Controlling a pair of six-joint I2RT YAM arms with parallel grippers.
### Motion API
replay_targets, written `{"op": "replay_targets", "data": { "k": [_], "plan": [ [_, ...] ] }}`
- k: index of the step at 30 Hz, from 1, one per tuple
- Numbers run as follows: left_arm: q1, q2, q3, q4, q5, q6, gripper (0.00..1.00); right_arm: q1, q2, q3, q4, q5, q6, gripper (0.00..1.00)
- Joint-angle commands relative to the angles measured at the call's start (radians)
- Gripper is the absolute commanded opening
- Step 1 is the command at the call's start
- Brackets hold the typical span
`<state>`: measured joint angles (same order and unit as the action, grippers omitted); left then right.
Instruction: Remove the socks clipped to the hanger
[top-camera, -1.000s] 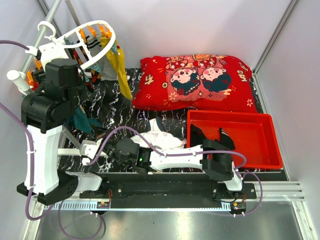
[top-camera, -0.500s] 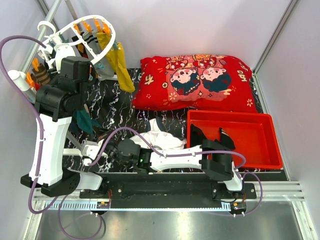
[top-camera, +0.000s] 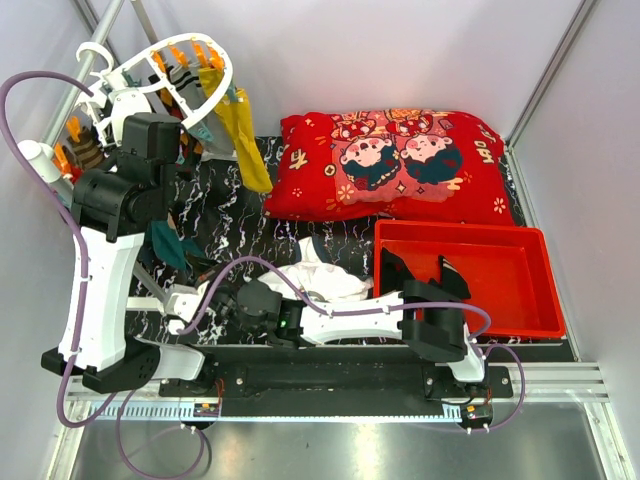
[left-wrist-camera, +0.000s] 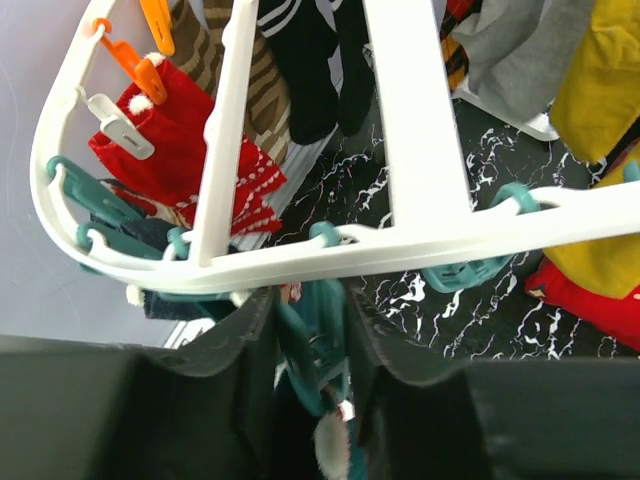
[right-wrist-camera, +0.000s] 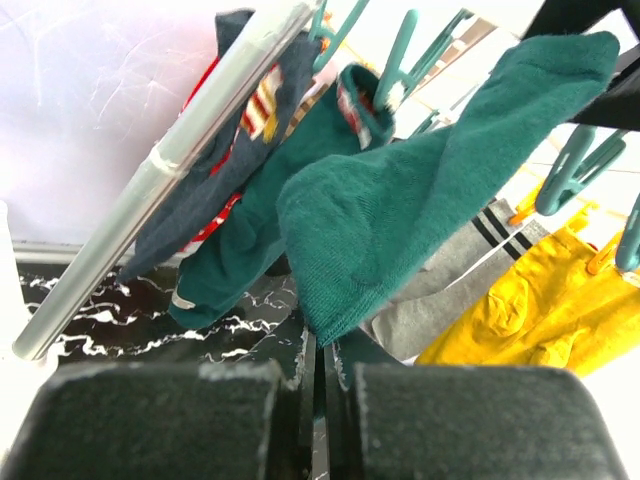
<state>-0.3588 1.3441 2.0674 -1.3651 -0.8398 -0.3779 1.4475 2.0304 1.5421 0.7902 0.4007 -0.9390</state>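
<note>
The white hanger (top-camera: 215, 55) hangs at the far left, carrying socks on orange and teal clips. My left gripper (top-camera: 180, 150) is raised under its rim (left-wrist-camera: 400, 250); its jaws (left-wrist-camera: 310, 340) are shut on a teal clip (left-wrist-camera: 305, 355) that holds a dark teal sock. My right gripper (top-camera: 172, 285) reaches left below it and is shut (right-wrist-camera: 325, 350) on the toe of the dark teal sock (right-wrist-camera: 420, 210), also in the top view (top-camera: 165, 245). Red (left-wrist-camera: 190, 150), brown-striped (left-wrist-camera: 260, 90), black striped (left-wrist-camera: 310, 60) and mustard-yellow socks (top-camera: 243, 135) hang clipped.
A grey metal rail (top-camera: 80, 80) slants past the hanger. A red cartoon pillow (top-camera: 390, 165) lies at the back. A red tray (top-camera: 460, 228) stands at the right. A white cloth pile (top-camera: 320, 275) lies mid-table by the right arm.
My left arm has lowered slightly and swung right up to the hanger's rim; the hanger has tilted up slightly. The right arm has stayed put holding the teal sock.
</note>
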Motion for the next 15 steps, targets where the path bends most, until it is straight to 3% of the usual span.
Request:
{"op": "replay_targets", "data": {
  "k": [1,5,11,15],
  "plan": [
    [0.003,-0.016,-0.01,0.063,0.004,0.013,0.24,0.016,-0.044,-0.02,0.061,0.009,0.008,0.0],
    [0.003,-0.014,-0.01,0.072,0.005,0.025,0.0,0.017,-0.052,-0.034,0.066,0.013,0.023,0.0],
    [0.003,-0.013,-0.013,0.081,0.015,0.034,0.0,0.017,-0.055,-0.039,0.07,0.03,0.04,0.0],
    [0.003,-0.019,-0.018,0.101,0.037,0.05,0.01,0.016,-0.094,-0.083,0.041,0.125,0.127,0.0]
  ]
}}
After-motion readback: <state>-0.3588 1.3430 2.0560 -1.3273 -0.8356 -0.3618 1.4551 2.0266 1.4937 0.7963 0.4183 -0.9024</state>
